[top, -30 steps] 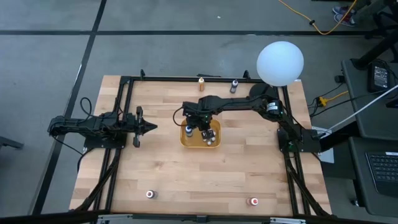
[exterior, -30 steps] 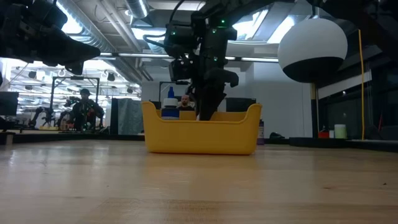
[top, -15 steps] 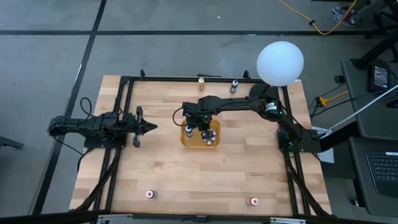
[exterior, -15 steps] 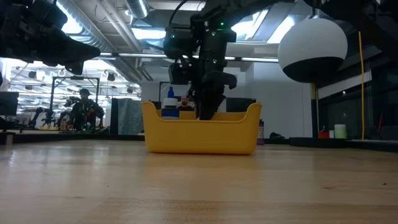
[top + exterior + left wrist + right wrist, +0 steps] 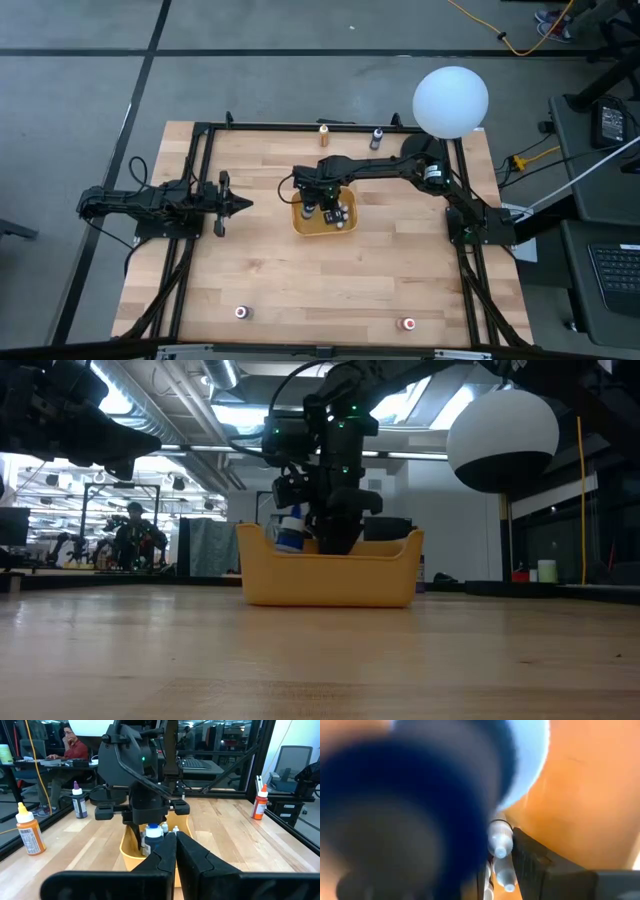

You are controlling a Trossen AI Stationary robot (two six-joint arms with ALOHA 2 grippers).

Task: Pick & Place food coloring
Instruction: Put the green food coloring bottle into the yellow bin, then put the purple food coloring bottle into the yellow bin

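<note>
So the right arm is stretched across from the table's 3 o'clock side, wrist bent down, and the right gripper point(image 5: 322, 203) is dipped into the yellow tray point(image 5: 330, 575) at table centre. It's part open beside a blue-capped food coloring bottle point(image 5: 291, 528), which sits tilted just above the tray's rim. A few more whitish bottles point(image 5: 340, 213) stand in the tray. The left gripper point(image 5: 238, 205) is parked at 9 o'clock, level with the table, pointing at the tray, fingers pinched together on nothing.
</note>
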